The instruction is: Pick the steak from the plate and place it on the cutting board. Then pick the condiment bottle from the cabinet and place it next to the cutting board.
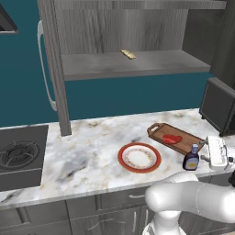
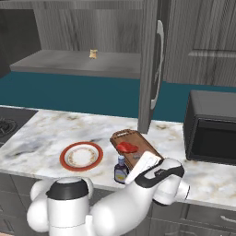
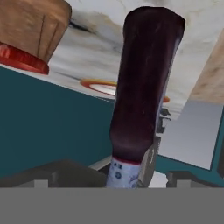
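The steak (image 1: pixel 172 139) is seen lying on the cutting board (image 1: pixel 183 142), which rests on the marble desk (image 1: pixel 87 151). The condiment bottle (image 1: pixel 191 159) is stood upright just beside the board's near edge, right of the plate (image 1: pixel 139 157). The claw (image 1: pixel 215 153) is held open, next to the bottle.

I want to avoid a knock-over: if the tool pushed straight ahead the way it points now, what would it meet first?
Most likely the condiment bottle, standing directly before the open tool beside the cutting board; exact gap unclear.
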Tool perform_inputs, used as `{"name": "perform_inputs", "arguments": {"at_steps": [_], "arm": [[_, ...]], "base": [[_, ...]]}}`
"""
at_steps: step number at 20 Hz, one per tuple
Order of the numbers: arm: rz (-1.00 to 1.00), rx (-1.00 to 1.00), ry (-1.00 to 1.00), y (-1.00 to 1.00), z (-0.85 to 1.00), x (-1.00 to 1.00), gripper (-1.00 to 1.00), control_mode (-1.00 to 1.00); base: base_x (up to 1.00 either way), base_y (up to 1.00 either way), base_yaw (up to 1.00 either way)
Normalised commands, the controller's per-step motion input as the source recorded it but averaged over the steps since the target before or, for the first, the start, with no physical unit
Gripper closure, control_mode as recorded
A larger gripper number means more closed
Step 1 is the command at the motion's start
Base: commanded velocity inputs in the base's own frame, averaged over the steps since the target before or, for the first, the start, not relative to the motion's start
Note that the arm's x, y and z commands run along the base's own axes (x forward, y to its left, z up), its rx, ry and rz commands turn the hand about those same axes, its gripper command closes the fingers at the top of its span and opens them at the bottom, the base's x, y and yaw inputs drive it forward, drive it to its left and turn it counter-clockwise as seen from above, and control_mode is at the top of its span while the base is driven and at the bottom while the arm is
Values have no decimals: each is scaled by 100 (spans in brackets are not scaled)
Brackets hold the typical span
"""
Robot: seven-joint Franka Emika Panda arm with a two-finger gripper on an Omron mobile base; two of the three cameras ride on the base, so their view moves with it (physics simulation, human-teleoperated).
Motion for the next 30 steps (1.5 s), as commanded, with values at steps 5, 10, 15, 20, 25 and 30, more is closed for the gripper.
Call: {"name": "perform_inputs", "arguments": {"at_steps": [5,10,15,20,25,30], "arm": [[0,3,1,-34,0,0,-100,-100],[-1,2,5,-33,3,0,-100,-100],[-3,0,2,-31,2,-11,-100,-100],[-5,0,0,-24,6,-23,-100,-100],[-10,-2,1,-18,9,-23,-100,-100],[-13,-13,1,-2,19,-12,-100,-100]], "base": [[0,0,0],[0,0,0],[0,0,0],[0,0,0],[0,0,0],[0,0,0]]}}
